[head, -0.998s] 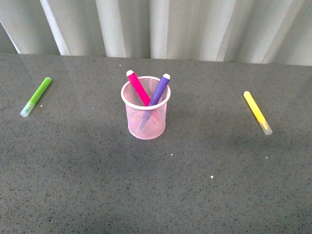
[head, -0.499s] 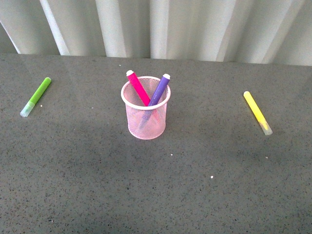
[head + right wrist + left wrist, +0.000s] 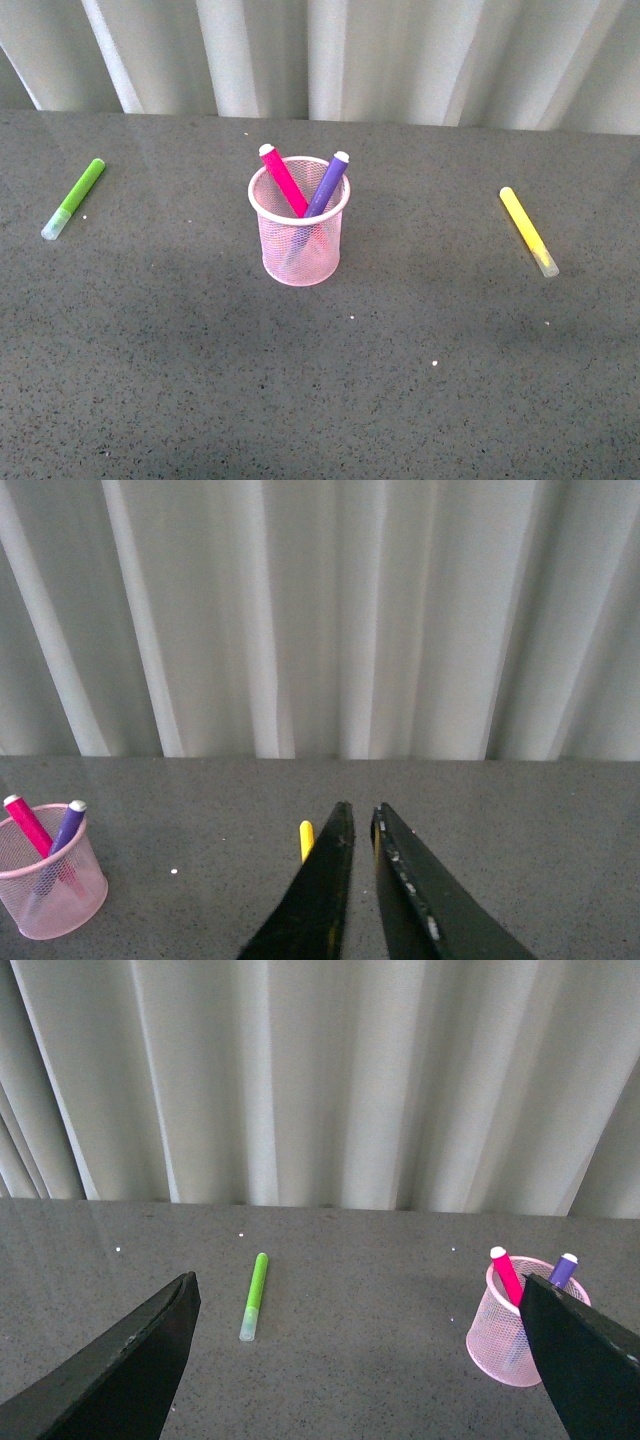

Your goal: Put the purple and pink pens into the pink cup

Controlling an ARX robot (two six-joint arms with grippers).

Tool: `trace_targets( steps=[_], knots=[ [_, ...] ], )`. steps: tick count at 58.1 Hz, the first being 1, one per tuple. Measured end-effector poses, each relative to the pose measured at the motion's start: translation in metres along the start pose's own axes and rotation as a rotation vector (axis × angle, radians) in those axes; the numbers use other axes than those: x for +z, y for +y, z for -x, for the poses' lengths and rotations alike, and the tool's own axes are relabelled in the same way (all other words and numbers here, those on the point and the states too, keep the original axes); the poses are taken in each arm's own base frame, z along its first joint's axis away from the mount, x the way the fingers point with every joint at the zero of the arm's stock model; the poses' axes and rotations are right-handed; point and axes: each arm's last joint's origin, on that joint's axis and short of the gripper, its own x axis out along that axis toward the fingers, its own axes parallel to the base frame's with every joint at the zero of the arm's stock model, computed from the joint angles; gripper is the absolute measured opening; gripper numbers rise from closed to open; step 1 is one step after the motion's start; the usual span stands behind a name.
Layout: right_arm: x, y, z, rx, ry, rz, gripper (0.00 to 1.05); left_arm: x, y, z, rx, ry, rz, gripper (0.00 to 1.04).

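Observation:
The pink mesh cup stands upright mid-table. The magenta-pink pen and the purple pen both stand inside it, leaning apart, their upper ends above the rim. The cup and both pens also show in the left wrist view, and the cup in the right wrist view. Neither arm shows in the front view. My left gripper is open and empty, held back from the table. My right gripper is shut with nothing between its fingers.
A lime-green marker lies at the far left of the grey table. A yellow marker lies at the right, and its tip shows just behind my right gripper's fingers. A white curtain hangs behind the table's far edge.

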Motion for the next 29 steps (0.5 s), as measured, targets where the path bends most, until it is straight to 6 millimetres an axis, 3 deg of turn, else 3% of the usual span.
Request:
trace_targets(
  steps=[29],
  knots=[
    [0.0000, 0.0000, 0.0000, 0.000, 0.000, -0.001, 0.99, 0.0000, 0.0000, 0.0000, 0.000, 0.000, 0.000, 0.98]
  ],
)
